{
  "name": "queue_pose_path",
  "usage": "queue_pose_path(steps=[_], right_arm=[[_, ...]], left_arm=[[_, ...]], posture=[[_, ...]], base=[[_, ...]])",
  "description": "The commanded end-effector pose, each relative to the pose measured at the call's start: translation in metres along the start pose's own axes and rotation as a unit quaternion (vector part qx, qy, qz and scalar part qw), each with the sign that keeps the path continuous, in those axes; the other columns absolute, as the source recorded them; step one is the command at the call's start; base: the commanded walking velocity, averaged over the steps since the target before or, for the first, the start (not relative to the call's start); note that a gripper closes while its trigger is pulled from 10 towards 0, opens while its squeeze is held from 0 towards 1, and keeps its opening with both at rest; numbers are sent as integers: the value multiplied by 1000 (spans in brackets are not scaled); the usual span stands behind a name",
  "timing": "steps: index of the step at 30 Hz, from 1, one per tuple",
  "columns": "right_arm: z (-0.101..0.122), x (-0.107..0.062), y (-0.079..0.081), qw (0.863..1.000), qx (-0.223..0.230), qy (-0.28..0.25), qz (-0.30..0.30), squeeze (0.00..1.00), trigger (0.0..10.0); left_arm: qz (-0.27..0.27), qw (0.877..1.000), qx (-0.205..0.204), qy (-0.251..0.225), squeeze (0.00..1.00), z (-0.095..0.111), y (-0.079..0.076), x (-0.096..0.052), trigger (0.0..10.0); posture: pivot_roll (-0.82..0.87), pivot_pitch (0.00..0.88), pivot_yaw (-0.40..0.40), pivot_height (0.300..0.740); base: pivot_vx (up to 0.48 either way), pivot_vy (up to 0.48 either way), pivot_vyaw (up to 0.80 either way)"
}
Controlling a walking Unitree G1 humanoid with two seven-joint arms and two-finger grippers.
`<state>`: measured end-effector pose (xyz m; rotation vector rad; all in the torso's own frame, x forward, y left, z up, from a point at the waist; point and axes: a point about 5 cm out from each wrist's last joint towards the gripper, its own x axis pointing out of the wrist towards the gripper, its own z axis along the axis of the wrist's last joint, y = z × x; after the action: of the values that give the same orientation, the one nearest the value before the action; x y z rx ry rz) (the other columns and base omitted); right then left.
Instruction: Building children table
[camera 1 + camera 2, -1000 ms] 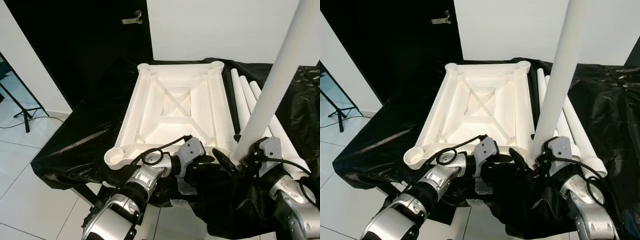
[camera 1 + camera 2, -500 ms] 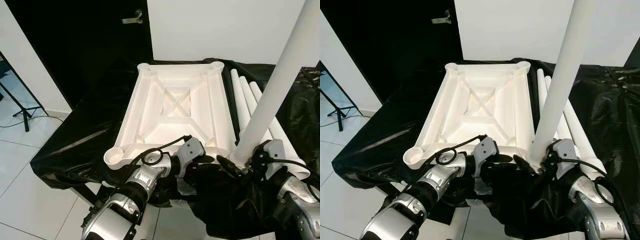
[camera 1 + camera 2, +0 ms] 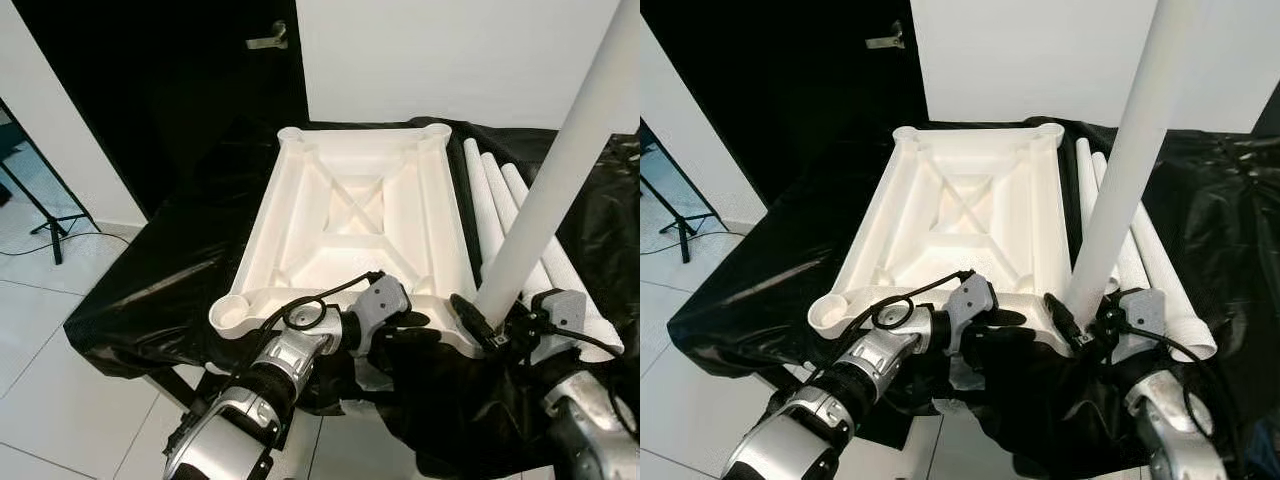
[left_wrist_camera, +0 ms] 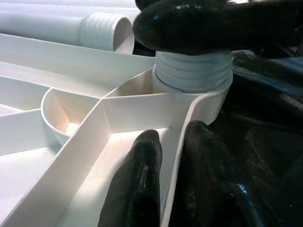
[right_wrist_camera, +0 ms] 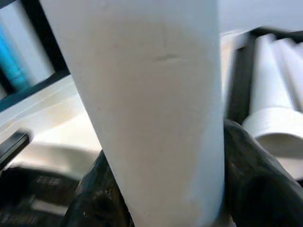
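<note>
In the left eye view, the right pincer (image 3: 492, 332) grips a smooth white leg tube (image 3: 555, 185) near its base. The tube's foot has shifted from in front of the tabletop's near right corner onto that corner's socket, and the tube now rises steeply, tilted a little to the right. Judging by that, seating has begun and screwing down is what remains. The upside-down tabletop (image 3: 355, 215), a ribbed white plastic tray with a round socket at each corner, lies on the surface under glossy black sheeting (image 3: 160, 280). Three spare tubes (image 3: 490, 205) lie just beyond the right pincer.

In the left wrist view, the left pincer (image 4: 165, 165) pinches the tabletop's thin rim wall, one finger inside and one outside, just short of the socket. The tube's threaded end (image 4: 193, 71) stands in that socket, threads still exposed.

In the right wrist view, matte tube fills the gap between the black fingers (image 5: 251, 175) closed around it.
</note>
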<state>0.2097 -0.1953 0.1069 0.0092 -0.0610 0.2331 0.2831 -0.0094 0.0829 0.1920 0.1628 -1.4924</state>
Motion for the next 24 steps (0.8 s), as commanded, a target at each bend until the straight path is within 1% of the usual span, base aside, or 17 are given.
queue_pose_path(steps=[1, 2, 3, 4, 5, 6, 8, 12, 13, 14, 15, 19, 20, 21, 22, 23, 24], right_arm=[[-14, -4, 15, 999, 49, 23, -7, 0, 0], [-14, -4, 15, 999, 49, 23, -7, 0, 0], [-17, -5, 4, 996, 42, 27, -70, 0, 0], [-17, -5, 4, 996, 42, 27, -70, 0, 0], [-16, -2, -5, 991, 43, 25, -124, 0, 0], [-16, -2, -5, 991, 43, 25, -124, 0, 0], [-10, 6, -8, 988, 35, 14, -148, 0, 0], [-8, 12, -2, 990, 30, 11, -134, 0, 0], [-7, 13, -1, 991, 29, 12, -133, 0, 980], [-7, 13, -1, 991, 29, 12, -133, 0, 980], [-7, 14, 0, 992, 25, 14, -126, 0, 4471], [-7, 15, 1, 992, 18, 13, -122, 0, 4471], [-6, 16, 3, 994, 14, 14, -105, 1000, 10000], [-6, 16, 3, 994, 14, 14, -105, 1000, 10000], [-3, 18, 6, 999, -16, 15, -46, 169, 10000], [-2, 18, 6, 999, -24, 18, -26, 169, 10000], [-2, 18, 6, 999, -24, 18, -26, 169, 10000]], left_arm=[[-93, 993, -60, 50, 0, -32, -25, 2, 10000], [-93, 993, -60, 50, 0, -32, -25, 2, 10000], [-93, 993, -60, 50, 0, -32, -25, 2, 10000], [-93, 993, -60, 50, 0, -32, -25, 2, 10000], [-93, 993, -60, 50, 0, -32, -25, 2, 10000], [-93, 993, -60, 50, 0, -32, -25, 2, 10000], [-95, 992, -61, 50, 0, -32, -26, 2, 10000], [-97, 992, -60, 51, 0, -32, -27, 2, 10000], [-96, 992, -60, 51, 0, -32, -26, 2, 10000], [-96, 992, -60, 51, 0, -32, -26, 2, 10000], [-95, 992, -60, 49, 0, -32, -26, 2, 10000], [-93, 993, -61, 48, 0, -31, -26, 3, 10000], [-93, 993, -62, 48, 0, -32, -26, 3, 10000], [-93, 993, -62, 48, 0, -32, -26, 3, 10000], [-93, 993, -63, 48, 0, -33, -27, 3, 10000], [-93, 992, -64, 48, 0, -33, -27, 2, 10000], [-93, 992, -64, 48, 0, -33, -27, 2, 10000]], posture=[[76, 0, 43, 740], [76, 0, 43, 740], [74, 0, 42, 740], [74, 0, 42, 740], [78, 0, 41, 740], [78, 0, 41, 740], [71, 0, 45, 740], [72, 0, 43, 740], [72, 0, 43, 740], [72, 0, 43, 740], [75, 0, 40, 740], [75, 0, 40, 740], [74, 0, 40, 740], [74, 0, 40, 740], [65, 0, 46, 740], [65, 0, 46, 740], [65, 0, 46, 740]], base=[[0, 0, 0], [0, 0, 0], [0, 0, 0], [0, 0, 0], [0, 0, 0], [0, 0, 0], [0, 0, 0], [0, 0, 0], [0, 0, 0], [0, 0, 0], [0, 0, 0], [0, 0, 0], [0, 0, 0], [0, 0, 0], [0, 0, 0], [0, 0, 0], [0, 0, 0]])
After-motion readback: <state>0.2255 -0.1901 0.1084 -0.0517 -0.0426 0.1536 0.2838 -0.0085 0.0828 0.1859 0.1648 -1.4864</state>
